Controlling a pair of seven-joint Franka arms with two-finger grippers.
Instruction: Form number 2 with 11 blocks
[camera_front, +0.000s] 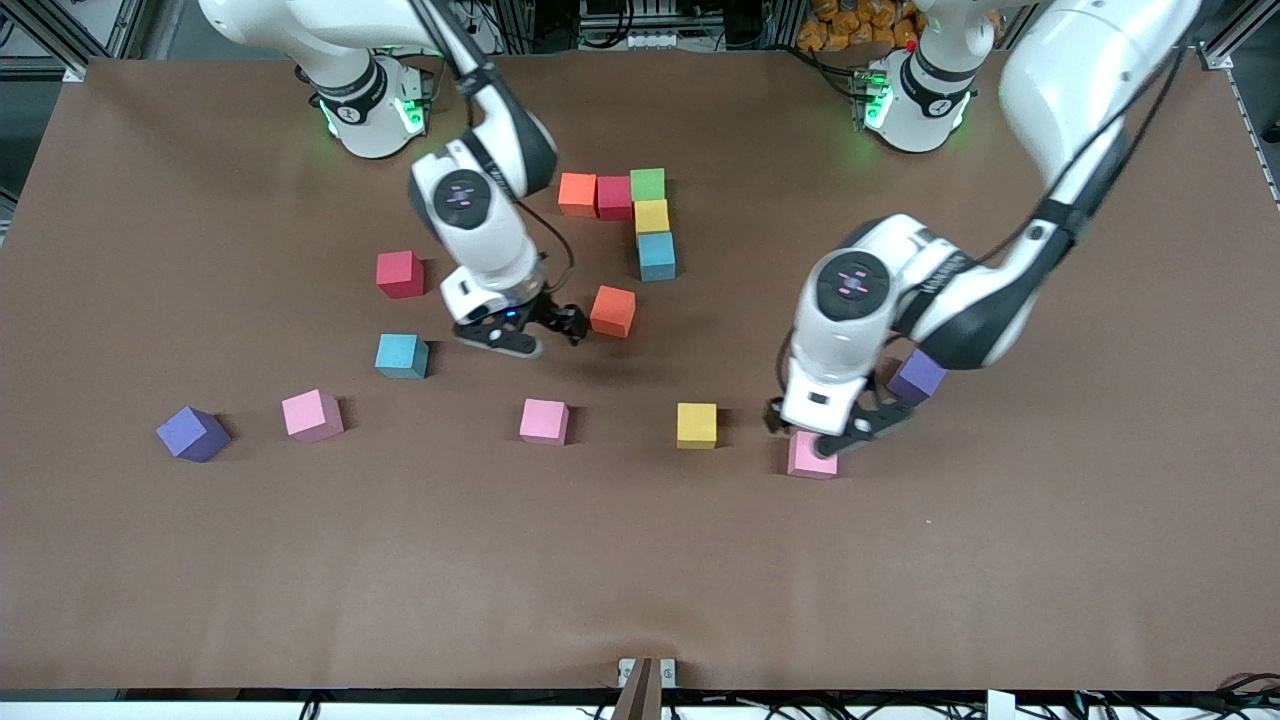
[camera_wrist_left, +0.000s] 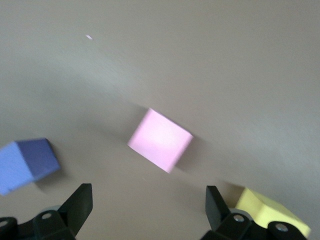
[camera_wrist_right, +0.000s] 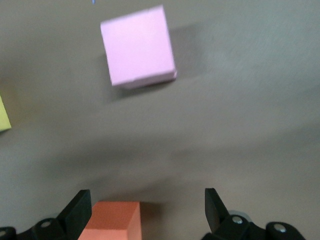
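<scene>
The left arm reaches from its base at the top of the front view, its upper link rising out of frame, elbow bent, forearm sloping down toward the table's middle depth at its own end. Its wrist points nearly straight down, and the left gripper (camera_front: 835, 435) hangs well above the table with its fingers (camera_wrist_left: 80, 202) spread wide and nothing between them. The right arm comes from its own base, forearm angled down toward the table's centre, wrist tilted slightly. The right gripper (camera_front: 530, 330) hangs well clear of the surface, its black fingers (camera_wrist_right: 80, 207) likewise wide apart and holding nothing.
</scene>
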